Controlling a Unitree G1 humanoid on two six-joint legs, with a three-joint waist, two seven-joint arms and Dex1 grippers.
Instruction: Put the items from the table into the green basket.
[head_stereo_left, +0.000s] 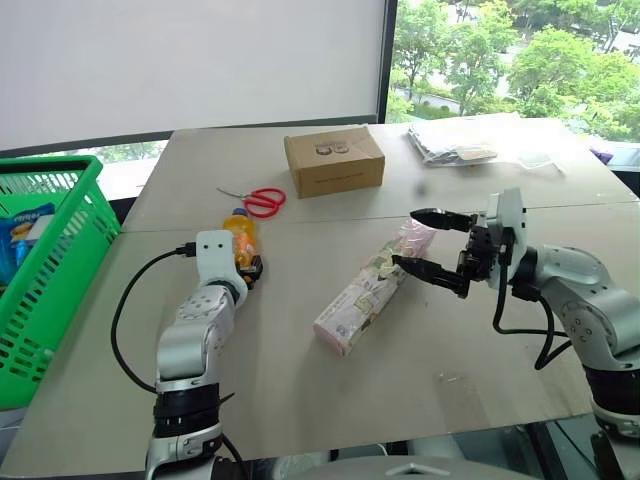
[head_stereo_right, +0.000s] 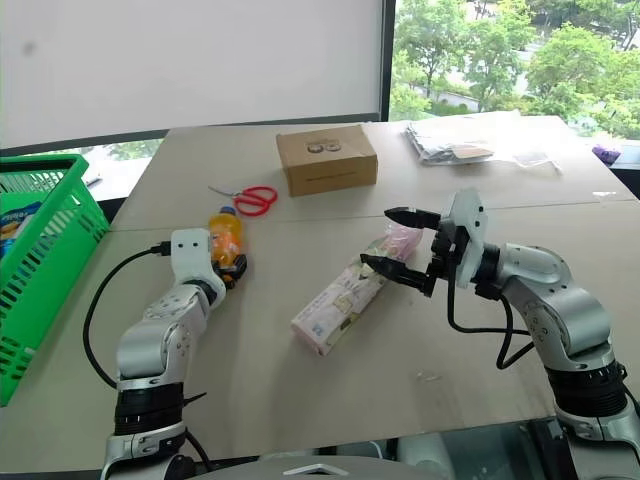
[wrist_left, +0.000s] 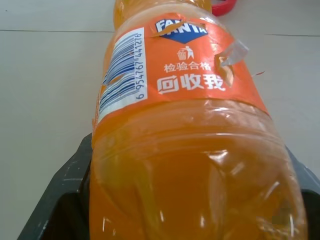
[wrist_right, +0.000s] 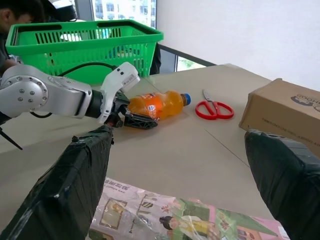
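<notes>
The orange-drink bottle (head_stereo_left: 238, 232) with a blue cap lies on its side on the table (head_stereo_left: 300, 400), left of centre. My left gripper (head_stereo_left: 247, 265) holds its lower half, with a black finger (wrist_left: 70, 185) pressed against each side. Just beyond the cap lie the red-handled scissors (head_stereo_left: 262, 201). The long pinkish packet (head_stereo_left: 370, 290) lies slantwise in the middle. My right gripper (head_stereo_left: 406, 238) hovers open over the packet's far end, pointing left, with nothing in it. The green basket (head_stereo_left: 95, 175) stands off the table's left edge.
A brown cardboard box (head_stereo_left: 334, 160) sits behind the scissors, and clear plastic bags (head_stereo_left: 455, 145) lie at the back right. A blue packet (head_stereo_left: 25, 225) is inside the basket. A person (wrist_right: 15, 12) sits behind the basket.
</notes>
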